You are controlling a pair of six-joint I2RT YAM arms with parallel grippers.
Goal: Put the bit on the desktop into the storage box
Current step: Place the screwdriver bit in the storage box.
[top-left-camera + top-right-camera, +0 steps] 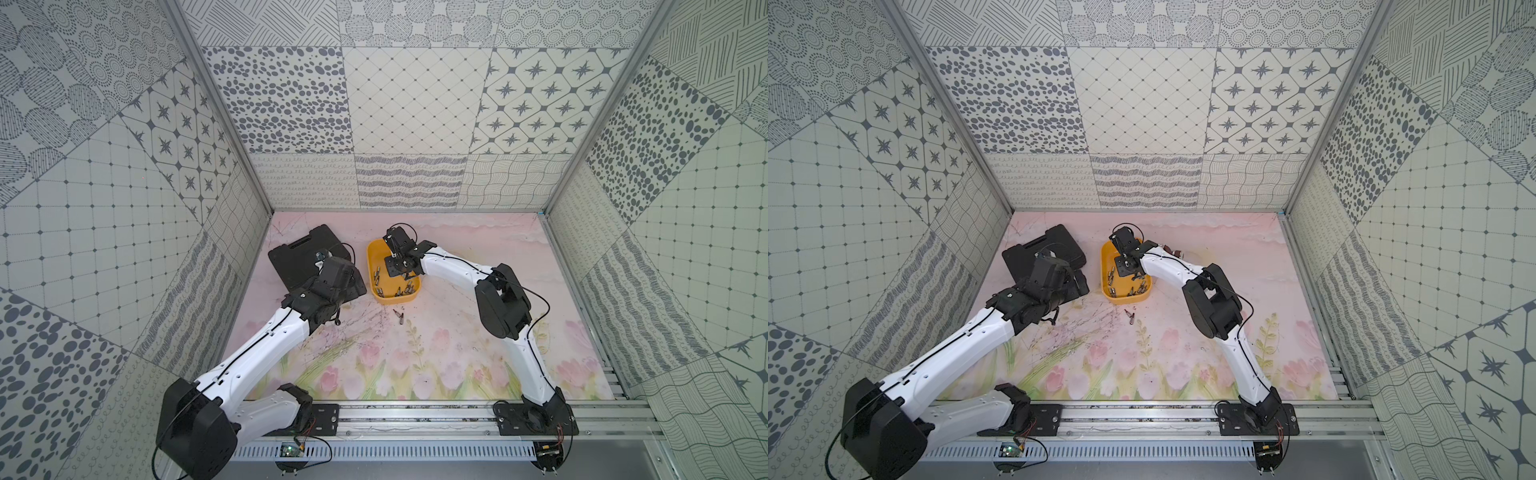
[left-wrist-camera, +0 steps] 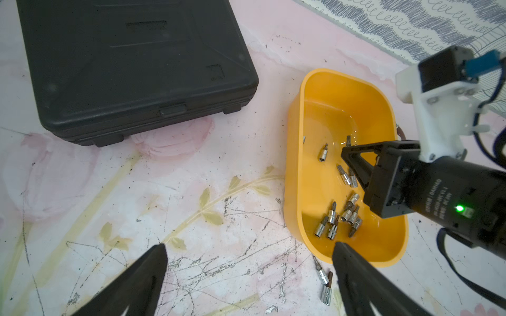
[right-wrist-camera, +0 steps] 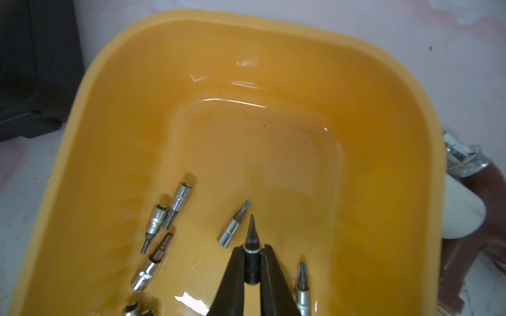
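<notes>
In both top views the yellow storage box [image 1: 373,262] sits on the flowered tabletop [image 1: 457,332], with a black tool case [image 1: 299,253] just beside it. A few loose bits [image 1: 399,312] lie on the tabletop, outside the box and close to its near wall.

In the left wrist view the left gripper [image 2: 249,249] hovers over the tabletop with its fingers [image 2: 153,262] spread wide and nothing between them. The loose bits lie just beside one fingertip, against the foot of the box wall. The stored bits [image 2: 332,219] are scattered across the box floor, and the right gripper [image 2: 345,150] reaches in above them.

In the right wrist view the right gripper's fingers [image 3: 231,276] pinch a dark bit [image 3: 252,232] by its collar, the flat blade pointing down over the box floor. Whether the tip touches the floor cannot be told.

The bits look like small, hard, light steel pieces with smooth sides, so they would likely roll or squirt out of a loose pinch. The thicker socket end seems the best hold, with the fingers set low on either side of it, across its length.
</notes>
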